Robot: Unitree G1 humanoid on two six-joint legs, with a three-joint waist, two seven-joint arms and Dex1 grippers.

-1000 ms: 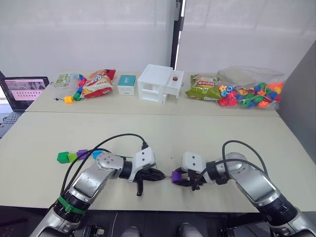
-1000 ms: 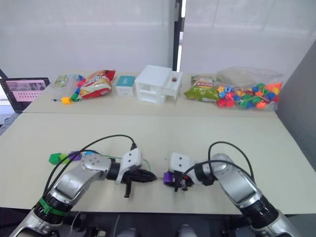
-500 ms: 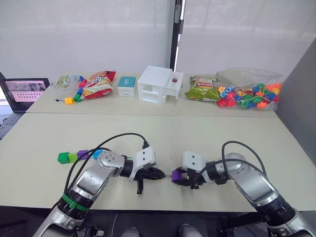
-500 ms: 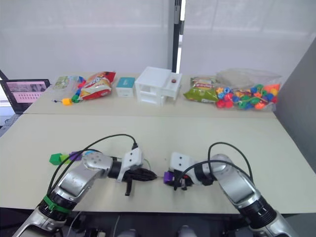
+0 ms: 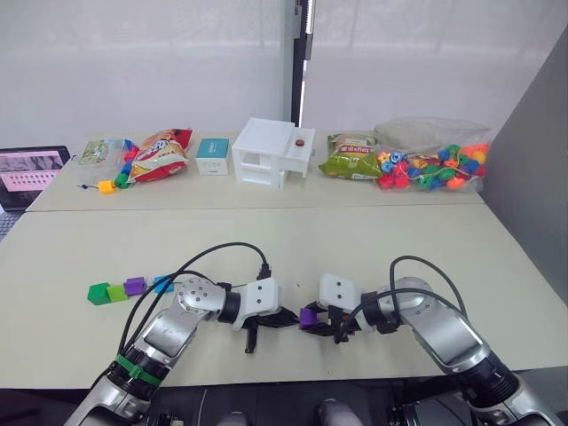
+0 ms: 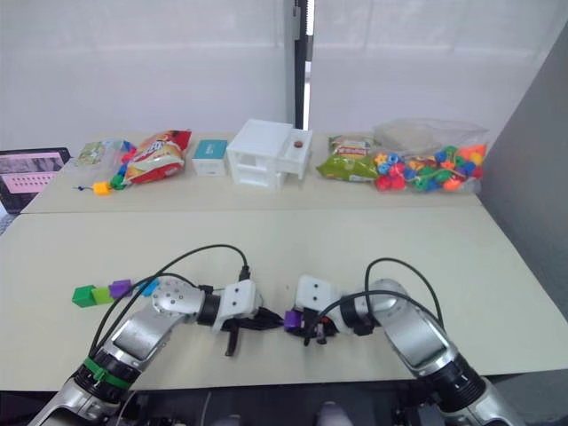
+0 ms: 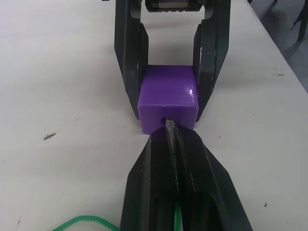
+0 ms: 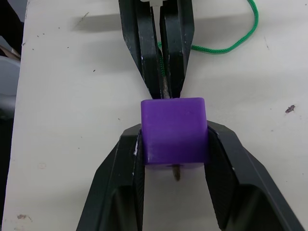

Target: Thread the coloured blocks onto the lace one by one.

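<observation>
You have open beige tabletop (image 5: pixel 373 244) ahead of both grippers, all the way to the back row of snack bags (image 5: pixel 160 153), the white plastic drawer box (image 5: pixel 269 163) and the clear bag of mixed beads (image 5: pixel 430 164). On your left, the row of small plastic cubes (image 5: pixel 130 288) lies near the left arm's elbow. Looped black cables (image 5: pixel 217 257) arch over each forearm, narrowing the room above the wrists.

left gripper (image 7: pixel 171 132) clamped, right gripper (image 8: pixel 173 144) clamped
</observation>
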